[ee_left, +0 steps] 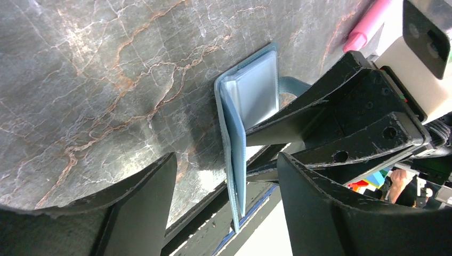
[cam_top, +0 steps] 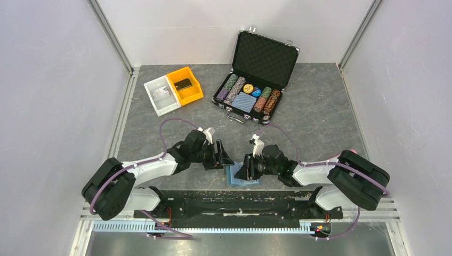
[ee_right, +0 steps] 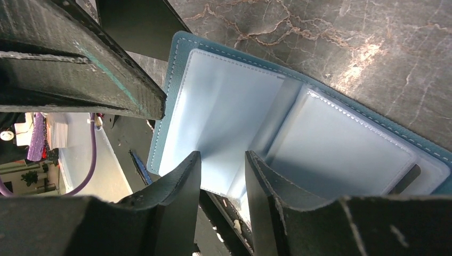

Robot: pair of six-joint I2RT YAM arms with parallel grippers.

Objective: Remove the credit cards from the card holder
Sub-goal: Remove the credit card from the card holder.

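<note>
Card holder (cam_top: 234,177) on the grey marbled table (cam_top: 320,122), close to the near edge, directly between the two grippers. Bifold, light blue, spread open, clear pocket panels facing up. In the left wrist view, one half flat on the stone, the other half tilted up nearly edge-on.

Left gripper (cam_top: 226,159) just left of the holder, tips down toward the table. Jaws spread wide, nothing in them. Raised half of the holder framed in the gap between the two fingers (ee_left: 144,208), clear of both. One left finger seen from the right wrist camera over the holder's left border; contact not discernible.

Right gripper (ee_right: 223,157) directly over the holder, at the fold between the halves. Jaws at a narrow gap, not fully closed. Pale pocket material visible in that gap; pinched or merely behind the fingers, cannot tell. From the left wrist view, right fingertips (ee_left: 256,130) against the raised half.

Thin dark sliver (ee_right: 408,178) at the outer end of the right-hand pocket, too small to identify.

Farther back, well apart: open black poker-chip case (cam_top: 266,58); yellow bin (cam_top: 196,92) holding a dark flat item (cam_top: 184,84); white bin (cam_top: 152,98) touching it.
</note>
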